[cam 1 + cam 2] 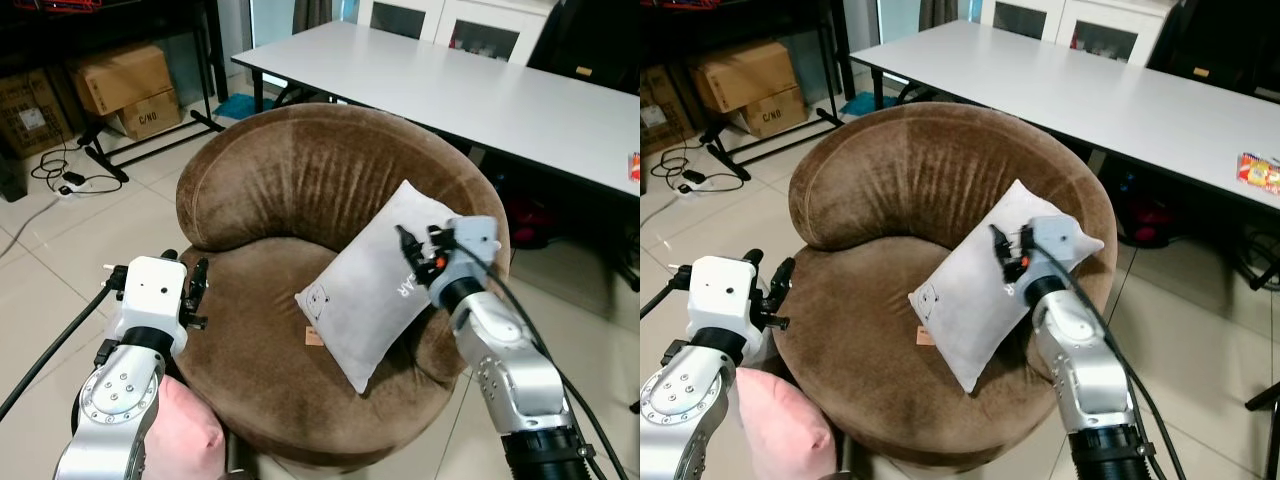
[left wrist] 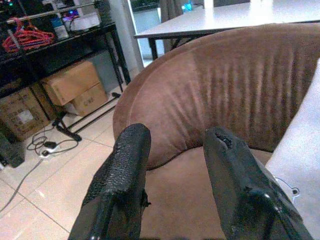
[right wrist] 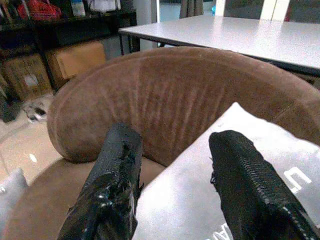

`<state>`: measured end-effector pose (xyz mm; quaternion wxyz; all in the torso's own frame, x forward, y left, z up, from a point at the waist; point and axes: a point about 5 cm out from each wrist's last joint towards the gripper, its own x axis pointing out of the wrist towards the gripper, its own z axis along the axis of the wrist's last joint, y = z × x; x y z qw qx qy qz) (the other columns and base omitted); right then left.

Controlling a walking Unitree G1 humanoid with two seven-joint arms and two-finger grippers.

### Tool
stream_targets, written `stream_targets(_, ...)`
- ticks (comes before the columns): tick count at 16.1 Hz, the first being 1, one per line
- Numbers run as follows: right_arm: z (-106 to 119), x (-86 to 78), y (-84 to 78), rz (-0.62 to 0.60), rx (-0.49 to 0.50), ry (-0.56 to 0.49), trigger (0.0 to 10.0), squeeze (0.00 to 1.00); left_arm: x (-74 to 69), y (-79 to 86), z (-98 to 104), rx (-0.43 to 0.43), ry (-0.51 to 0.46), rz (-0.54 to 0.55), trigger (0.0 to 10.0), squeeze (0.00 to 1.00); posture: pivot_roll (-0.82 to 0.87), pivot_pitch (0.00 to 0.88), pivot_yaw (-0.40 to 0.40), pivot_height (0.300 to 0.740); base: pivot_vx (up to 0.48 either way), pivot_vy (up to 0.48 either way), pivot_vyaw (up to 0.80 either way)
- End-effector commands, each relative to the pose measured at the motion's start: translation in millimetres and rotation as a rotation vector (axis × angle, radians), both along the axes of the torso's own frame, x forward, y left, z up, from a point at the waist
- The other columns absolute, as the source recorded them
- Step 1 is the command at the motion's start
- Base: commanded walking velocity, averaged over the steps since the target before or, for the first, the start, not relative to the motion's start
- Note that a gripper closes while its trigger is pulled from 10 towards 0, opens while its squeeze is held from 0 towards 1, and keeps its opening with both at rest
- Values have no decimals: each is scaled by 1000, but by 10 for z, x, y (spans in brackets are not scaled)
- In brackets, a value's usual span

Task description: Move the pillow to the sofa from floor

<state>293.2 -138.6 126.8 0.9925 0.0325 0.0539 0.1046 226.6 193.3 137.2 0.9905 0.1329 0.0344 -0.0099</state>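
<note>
The right claw (image 1: 418,252) hovers over the upper part of the grey pillow (image 1: 375,290), its two black fingers (image 3: 116,185) spread apart with nothing between them; in the right wrist view the pillow's pale cover lies just below and ahead of the fingertips, not pinched. The pillow sits on the round brown sofa (image 1: 260,180), tilted, its upper corner leaning against the sofa's right-hand rim beside the claw and its lower corner resting on the seat cushion in front of the claw. Beyond the right claw rises the sofa's curved backrest. The left claw (image 1: 196,290) hangs at the sofa's left edge, well apart from the grey pillow, fingers (image 2: 122,180) also spread and holding nothing; ahead of it are the seat and backrest. Below the left arm, on the tiled floor (image 1: 60,290), lies a pink pillow (image 1: 185,430). Behind the sofa, past both claws, stands a long white counter (image 1: 450,90), and off beyond the left claw are cardboard boxes (image 1: 125,85) under a dark rack.
</note>
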Motion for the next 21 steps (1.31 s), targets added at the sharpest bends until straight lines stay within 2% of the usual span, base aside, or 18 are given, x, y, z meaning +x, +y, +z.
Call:
stream_targets(1,53,-6,-12,-11,-33,-10,10000,0,-9,12,-4,-8,-6,17,10000,0,46,0,-61,740,-375,0,0)
stream_targets(3,126,2,-30,-16,-91,-49,10000,0,-15,11,-5,-7,-11,26,10000,0,49,0,-70,740,-317,0,0)
stream_targets(5,149,4,-32,-35,-94,-69,10000,0,-24,14,-1,0,-21,37,10000,0,49,0,-72,740,0,0,0)
stream_targets(10,104,-28,-11,3,-72,-12,10000,0,-62,35,6,-5,-35,63,10000,0,55,0,-79,740,0,0,0)
stream_targets(12,76,-14,-57,-35,-104,11,10000,0,-75,52,4,-8,-31,71,10000,0,53,0,-78,740,0,0,0)
stream_targets(14,53,-7,-86,-54,-114,33,10000,0,-73,64,10,-6,-33,76,10000,0,53,0,-81,740,0,300,0)
stream_targets(16,26,-10,-118,-82,-81,69,10000,0,-77,97,10,3,-31,90,10000,0,57,0,-84,740,0,341,0)
stream_targets(21,-57,-7,-307,-189,-150,110,10000,0,-129,274,-5,73,-24,145,10000,0,78,0,-95,740,0,353,0)
